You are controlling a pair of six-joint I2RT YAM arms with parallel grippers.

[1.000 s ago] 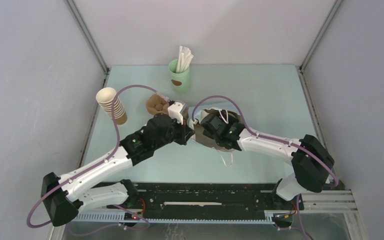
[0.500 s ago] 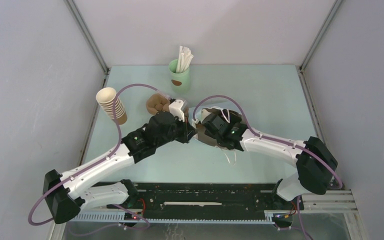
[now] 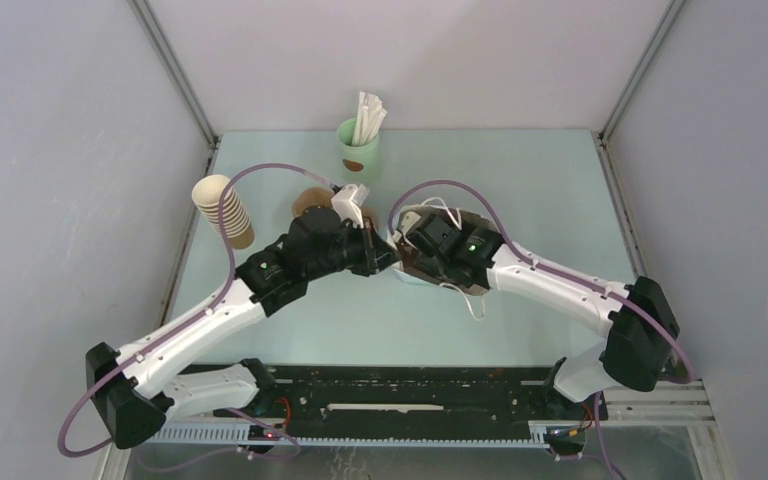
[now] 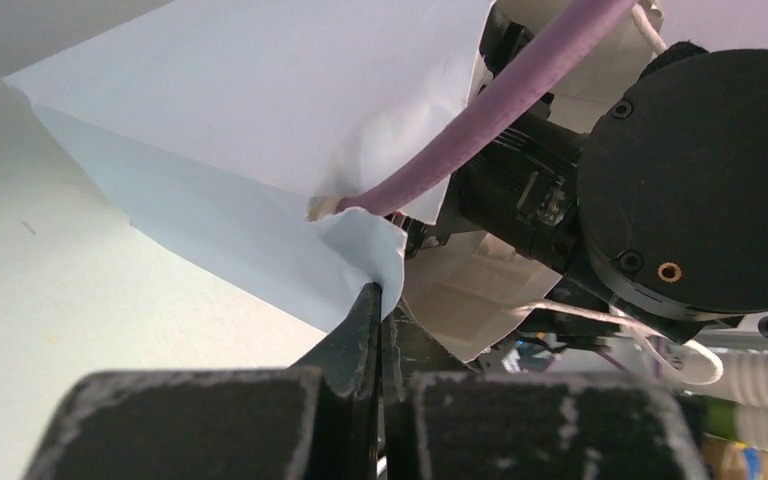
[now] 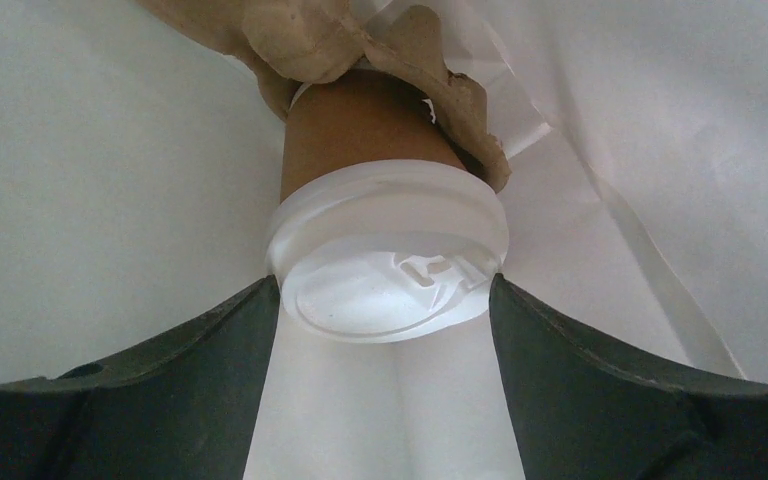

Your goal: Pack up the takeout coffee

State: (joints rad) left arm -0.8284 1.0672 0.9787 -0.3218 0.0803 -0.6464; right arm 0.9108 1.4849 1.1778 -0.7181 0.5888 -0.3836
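Both arms bend at the elbow and meet at the middle of the overhead view. Our left gripper (image 4: 375, 300) is pinched tight on a crumpled corner of the thin, smooth white paper bag (image 4: 250, 100). Our right gripper (image 5: 385, 300) sits inside the bag, dark fingers (image 5: 230, 340) flanking the takeout coffee (image 5: 365, 140) at mid-frame. It has a matte kraft wall and a glossy round lid (image 5: 360, 290), and lies under rough brown pulp (image 5: 310, 30). Whether the fingers clamp it, we cannot tell.
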